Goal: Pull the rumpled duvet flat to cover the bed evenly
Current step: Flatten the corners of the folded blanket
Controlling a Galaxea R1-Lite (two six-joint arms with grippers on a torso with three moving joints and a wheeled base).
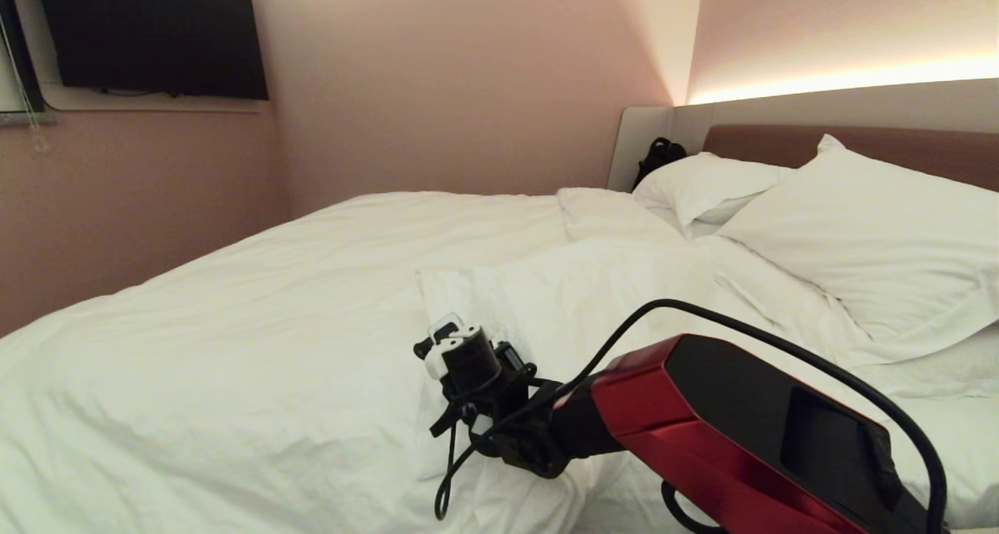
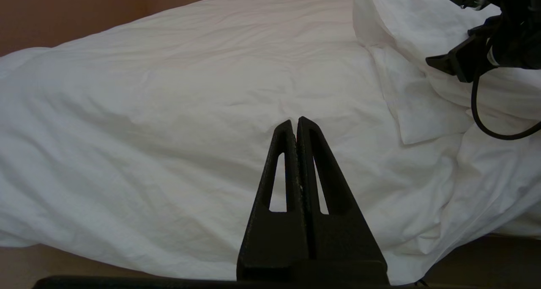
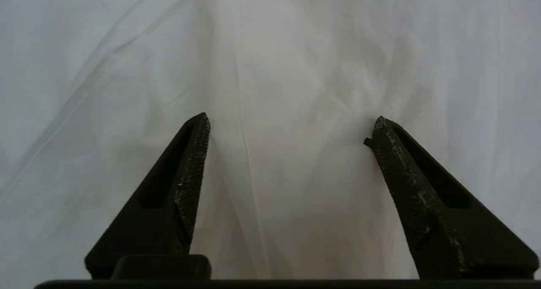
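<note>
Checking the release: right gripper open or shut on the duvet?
Open. The right gripper shows its fingers spread wide apart over the duvet, with no cloth pinched between them.

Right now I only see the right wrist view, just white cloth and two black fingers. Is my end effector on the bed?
Observer: Yes. The right end effector sits over the duvet, near a folded-back flap.
Operator: Is the other arm helping?
Observer: No. The left end effector is shut, held low beside the bed.
Operator: Are there pillows?
Observer: Two pillows lie at the headboard.
</note>
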